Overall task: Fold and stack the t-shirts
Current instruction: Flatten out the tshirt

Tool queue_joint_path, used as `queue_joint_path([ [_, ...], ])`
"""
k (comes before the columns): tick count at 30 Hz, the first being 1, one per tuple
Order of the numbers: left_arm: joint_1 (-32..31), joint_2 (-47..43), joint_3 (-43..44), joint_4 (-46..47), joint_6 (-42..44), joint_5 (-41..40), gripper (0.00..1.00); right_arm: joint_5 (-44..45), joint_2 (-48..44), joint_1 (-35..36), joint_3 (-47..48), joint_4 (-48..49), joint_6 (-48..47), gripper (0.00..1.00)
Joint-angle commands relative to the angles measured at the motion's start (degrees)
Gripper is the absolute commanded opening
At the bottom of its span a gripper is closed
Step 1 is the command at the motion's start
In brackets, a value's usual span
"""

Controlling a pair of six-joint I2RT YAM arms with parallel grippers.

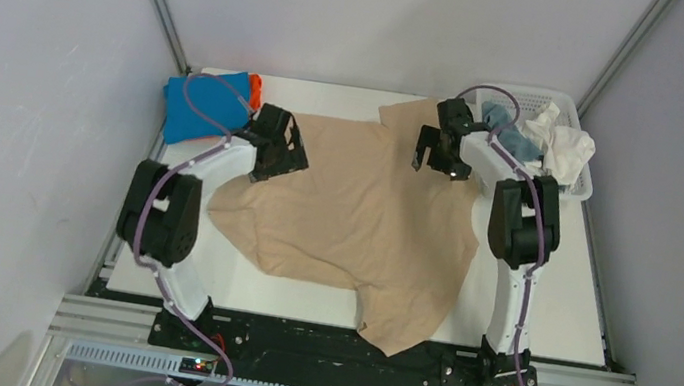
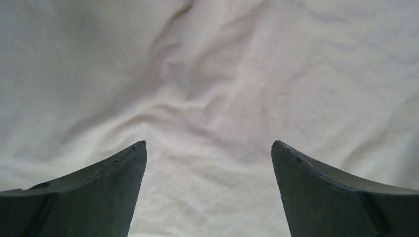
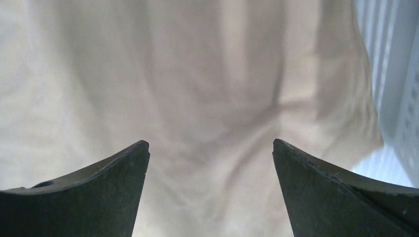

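A beige t-shirt [image 1: 356, 210] lies spread and wrinkled over the middle of the table; it fills the left wrist view [image 2: 212, 74] and most of the right wrist view [image 3: 197, 74]. A folded bright blue t-shirt [image 1: 204, 103] lies at the back left, with an orange t-shirt [image 1: 255, 90] showing at its edge. A white t-shirt [image 1: 566, 149] and a grey-blue t-shirt [image 1: 517, 137] sit crumpled in the basket. My left gripper [image 1: 284, 157] [image 2: 209, 145] is open over the beige shirt's left edge. My right gripper [image 1: 441, 156] [image 3: 211, 143] is open above its back right part.
A white plastic mesh basket [image 1: 576, 186] stands at the back right corner; its wall shows at the right of the right wrist view [image 3: 400, 98]. Bare white table [image 1: 564, 305] lies to the right of the beige shirt. Grey walls enclose the table.
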Motion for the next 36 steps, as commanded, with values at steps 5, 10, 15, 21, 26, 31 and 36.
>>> queue_joint_path([
  [5,-8.14,-15.76,-12.57,-1.75,-1.17,-1.27,1.0,3.39,-26.72,7.12,-23.7,6.45,4.56,0.99],
  [10,-9.95,-16.87,-18.93,-1.88,-4.25,-2.34,1.0,1.25,-34.73,12.9,-39.37,12.26,9.72,0.99],
  [15,-9.76,-19.76,-23.89,-2.25,-5.71,-5.23,1.0,-0.45,-36.87,15.06,-48.93,15.31,13.9,0.99],
  [21,-5.1,-28.73,-32.74,-5.35,-8.02,-9.12,1.0,0.68,-36.53,13.39,-54.06,15.58,15.88,0.99],
  [26,-0.82,-39.54,-37.47,-13.18,-12.76,-16.65,1.0,0.49,-36.82,10.43,-56.89,16.09,16.66,1.0],
  [31,0.12,-48.29,-38.04,-19.76,-17.36,-18.57,1.0,0.88,-36.75,9.16,-57.37,16.29,16.46,0.99],
  [36,0.1,-53.99,-38.29,-23.77,-21.04,-21.28,1.0,0.58,-37.59,9.31,-57.32,16.34,15.9,0.99],
])
